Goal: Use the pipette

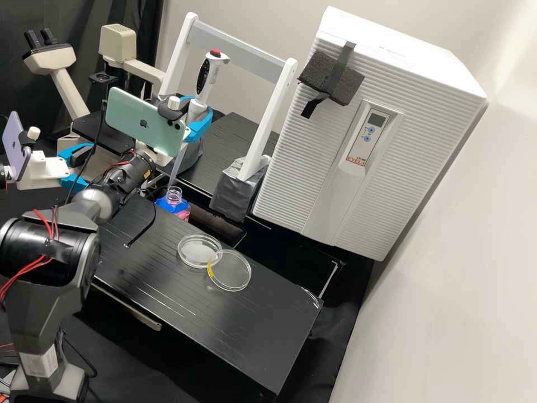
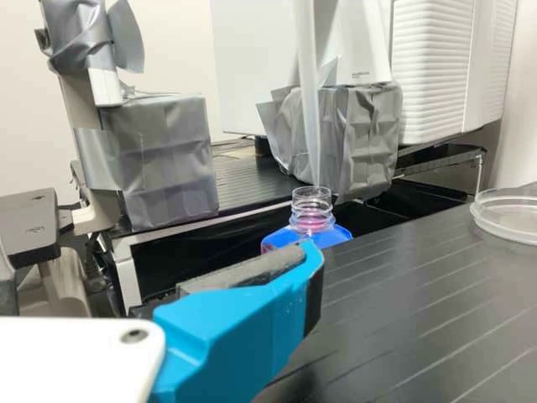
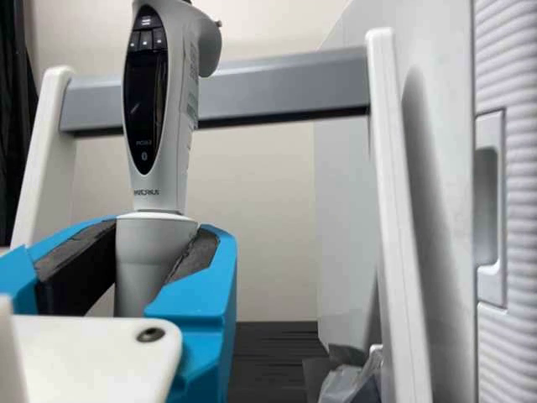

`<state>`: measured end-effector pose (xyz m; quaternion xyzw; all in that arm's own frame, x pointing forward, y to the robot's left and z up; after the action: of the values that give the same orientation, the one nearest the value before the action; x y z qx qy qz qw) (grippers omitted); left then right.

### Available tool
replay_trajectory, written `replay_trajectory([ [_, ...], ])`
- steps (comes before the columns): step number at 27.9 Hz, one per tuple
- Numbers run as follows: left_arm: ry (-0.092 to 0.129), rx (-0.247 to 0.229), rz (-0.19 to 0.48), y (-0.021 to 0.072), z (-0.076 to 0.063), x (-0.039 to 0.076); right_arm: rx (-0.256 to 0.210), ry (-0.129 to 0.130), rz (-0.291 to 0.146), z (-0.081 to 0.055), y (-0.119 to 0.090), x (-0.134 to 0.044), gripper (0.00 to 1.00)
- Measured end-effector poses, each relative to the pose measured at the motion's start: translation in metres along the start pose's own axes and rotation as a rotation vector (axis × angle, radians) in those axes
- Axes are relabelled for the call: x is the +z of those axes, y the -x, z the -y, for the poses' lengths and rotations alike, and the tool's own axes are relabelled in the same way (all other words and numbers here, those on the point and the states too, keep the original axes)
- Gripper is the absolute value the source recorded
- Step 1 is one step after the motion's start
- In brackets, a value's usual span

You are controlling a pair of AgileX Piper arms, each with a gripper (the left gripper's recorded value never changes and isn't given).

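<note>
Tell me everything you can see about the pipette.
The pipette is a white, plastic-looking handheld unit with a dark front panel, a red button on top and a long, thin, clear tip. It stands nearly upright, slightly tilted, clamped at its lower body between the blue fingers of the right gripper. The tip points down to the open mouth of a small clear bottle of pinkish liquid; whether it reaches the liquid is unclear.

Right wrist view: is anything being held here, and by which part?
The pipette, upright in the right gripper, jaws closed around its lower white barrel, below the dark display.
</note>
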<state>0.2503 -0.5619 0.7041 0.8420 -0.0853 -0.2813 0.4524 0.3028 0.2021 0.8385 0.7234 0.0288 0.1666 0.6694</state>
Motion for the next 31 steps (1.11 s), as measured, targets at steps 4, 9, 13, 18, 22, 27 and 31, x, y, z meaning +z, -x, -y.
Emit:
replay_trajectory([
  [4,0.002,-0.005,-0.017,-0.0018,0.002,0.0,0.04,0.013,-0.005,0.003,0.0,0.005,0.0],
  [9,-0.008,-0.058,-0.012,-0.0072,0.011,0.003,0.055,0.024,-0.004,0.008,-0.001,0.01,0.0],
  [13,-0.006,-0.07,-0.012,-0.0097,0.015,0.006,0.054,0.032,0.008,0.006,-0.002,0.014,0.0],
  [18,0.002,-0.059,-0.012,-0.0129,0.012,0.008,0.061,0.029,0.015,0.004,-0.003,0.016,0.0],
  [22,0.006,-0.062,-0.018,-0.0131,0.012,0.008,0.064,0.03,0.017,0.003,-0.003,0.017,0.0],
  [27,0.006,-0.063,-0.016,-0.0131,0.013,0.008,0.059,0.024,0.014,-0.001,-0.009,0.013,0.0],
  [31,0.01,-0.062,-0.012,-0.0142,0.013,0.011,0.061,0.014,0.006,-0.011,-0.012,0.006,0.0],
])
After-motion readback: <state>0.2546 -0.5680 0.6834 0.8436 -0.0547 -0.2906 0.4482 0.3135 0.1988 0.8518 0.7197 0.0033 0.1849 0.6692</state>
